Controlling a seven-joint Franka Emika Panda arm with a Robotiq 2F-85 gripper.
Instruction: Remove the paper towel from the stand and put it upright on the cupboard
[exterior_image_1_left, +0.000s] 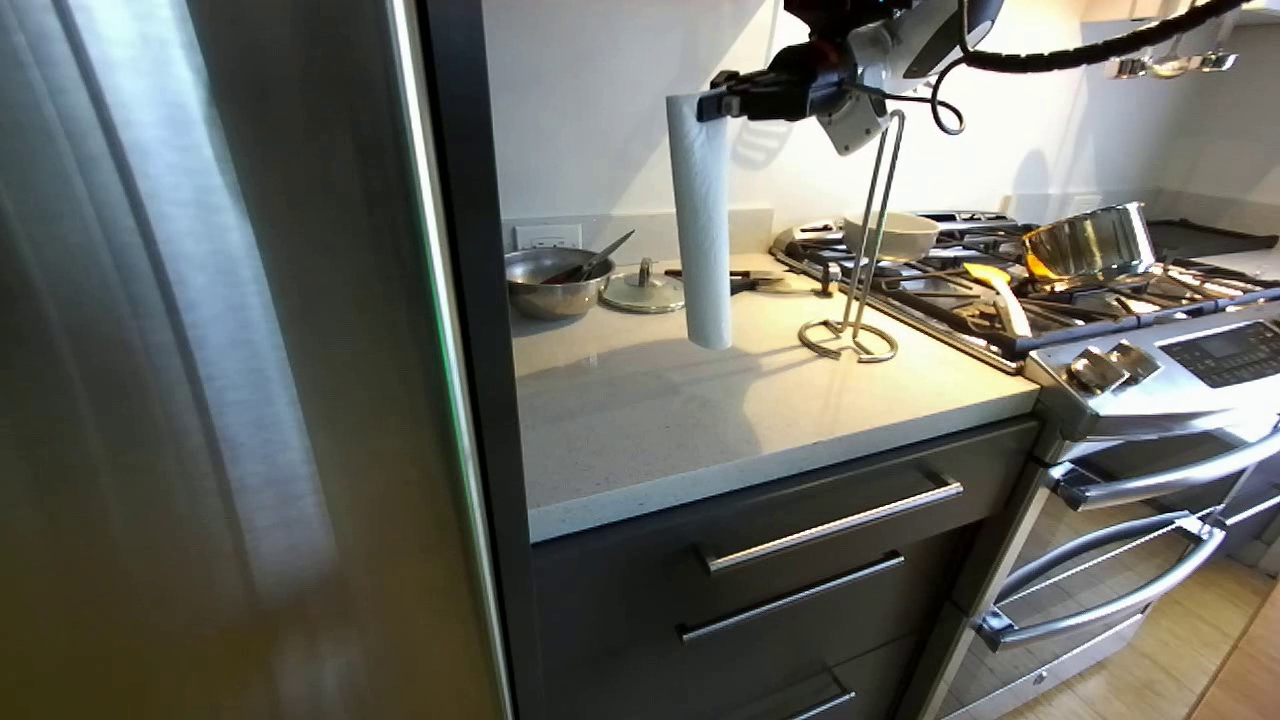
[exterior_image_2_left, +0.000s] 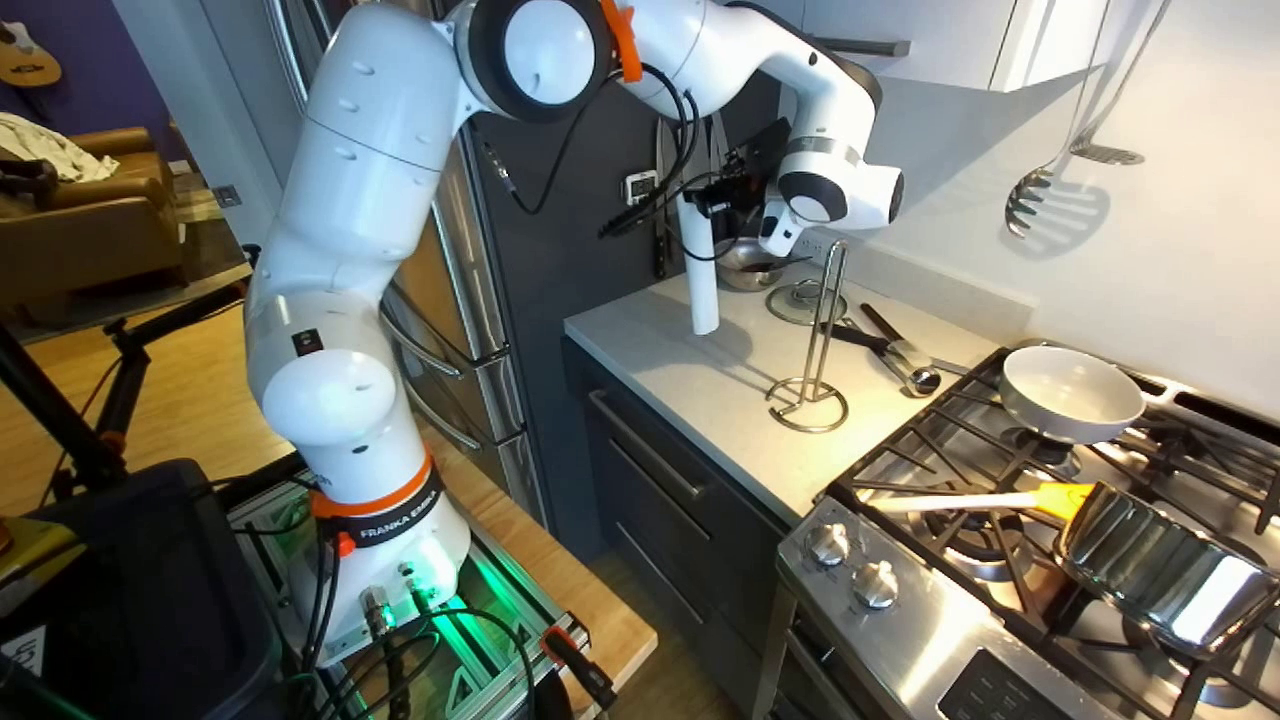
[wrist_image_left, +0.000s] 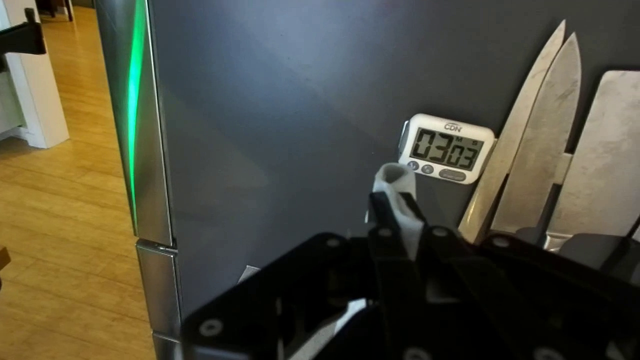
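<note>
The paper towel (exterior_image_1_left: 705, 240) is a slim white roll, held nearly upright over the pale top of the cupboard (exterior_image_1_left: 640, 420). It also shows in an exterior view (exterior_image_2_left: 703, 290). Its lower end is close to the top; I cannot tell whether it touches. My gripper (exterior_image_1_left: 712, 103) is shut on the roll's upper end. In the wrist view the fingers (wrist_image_left: 395, 202) pinch the roll, and its hollow end (wrist_image_left: 394, 172) shows beyond them. The wire stand (exterior_image_1_left: 884, 205) is upright and bare on the cupboard, apart from the roll; it also shows in an exterior view (exterior_image_2_left: 815, 345).
A steel bowl (exterior_image_1_left: 560, 285), a lid (exterior_image_1_left: 645, 290) and utensils (exterior_image_2_left: 850, 335) lie behind the roll. The stove (exterior_image_2_left: 850, 610) with a pot (exterior_image_2_left: 1165, 565) is beside the stand. The fridge (exterior_image_1_left: 250, 360) bears a timer (wrist_image_left: 447, 148) and knives (wrist_image_left: 542, 135) on its side.
</note>
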